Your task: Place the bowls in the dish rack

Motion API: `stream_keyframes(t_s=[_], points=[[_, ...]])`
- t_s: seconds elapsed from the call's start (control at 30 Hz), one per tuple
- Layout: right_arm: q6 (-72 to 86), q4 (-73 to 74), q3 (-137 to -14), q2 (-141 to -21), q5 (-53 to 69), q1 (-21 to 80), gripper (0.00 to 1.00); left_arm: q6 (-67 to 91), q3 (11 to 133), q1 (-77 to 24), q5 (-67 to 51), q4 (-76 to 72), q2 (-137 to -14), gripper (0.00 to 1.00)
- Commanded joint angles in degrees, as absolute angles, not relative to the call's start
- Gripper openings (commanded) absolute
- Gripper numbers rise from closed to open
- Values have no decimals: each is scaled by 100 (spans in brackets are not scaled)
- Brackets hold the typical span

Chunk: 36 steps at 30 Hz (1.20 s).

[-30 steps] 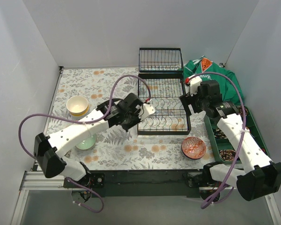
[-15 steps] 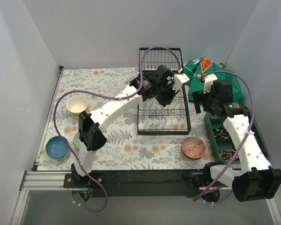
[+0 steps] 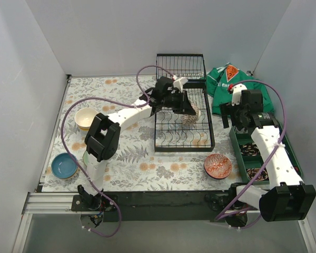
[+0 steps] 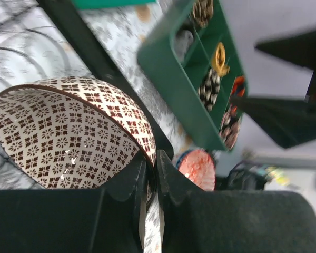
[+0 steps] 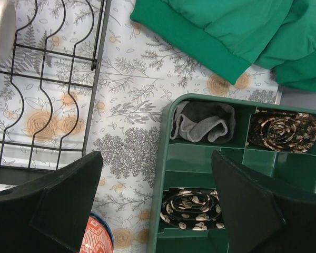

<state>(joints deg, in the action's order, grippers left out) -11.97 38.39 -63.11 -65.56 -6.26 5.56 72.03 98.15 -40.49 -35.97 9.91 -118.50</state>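
My left gripper [image 3: 185, 107] is shut on the rim of a brown-patterned bowl [image 3: 192, 116] and holds it tilted over the right middle of the black wire dish rack [image 3: 211, 138]. In the left wrist view the fingers [image 4: 171, 182] pinch the bowl's [image 4: 68, 132] rim. My right gripper [image 3: 229, 115] is open and empty, between the rack and the green tray. A red patterned bowl [image 3: 218, 166] sits in front of the rack. A cream and yellow bowl stack [image 3: 87, 118], a blue bowl [image 3: 64, 166] and a mint green bowl [image 3: 86, 157], partly hidden, stand at the left.
A green compartmented tray [image 3: 236, 143] with rolled items lies along the right edge; it also shows in the right wrist view [image 5: 200, 158]. A green cloth [image 3: 226, 87] lies behind it. The rack's raised basket end [image 3: 180, 67] is at the back.
My left arm has swung from the rack's left edge over the rack and now holds the brown-patterned bowl above its right middle. My right gripper has shifted slightly right.
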Motion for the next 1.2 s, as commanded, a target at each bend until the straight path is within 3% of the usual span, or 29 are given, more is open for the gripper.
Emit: stream_keyframes(t_s=[0.0, 0.57, 1.17], points=[[-1213, 3920, -6548, -6697, -712, 519, 92, 9228, 9651, -3885, -4482, -1791, -11794, 0], [-1336, 4104, -6372, -7066, -756, 431, 91, 10740, 9835, -3885, -4843, -4376, -13077, 0], [-1424, 4184, -6513, -7365, -773, 431, 90, 10714, 10090, -3823, -4588, -4483, -13869, 0]])
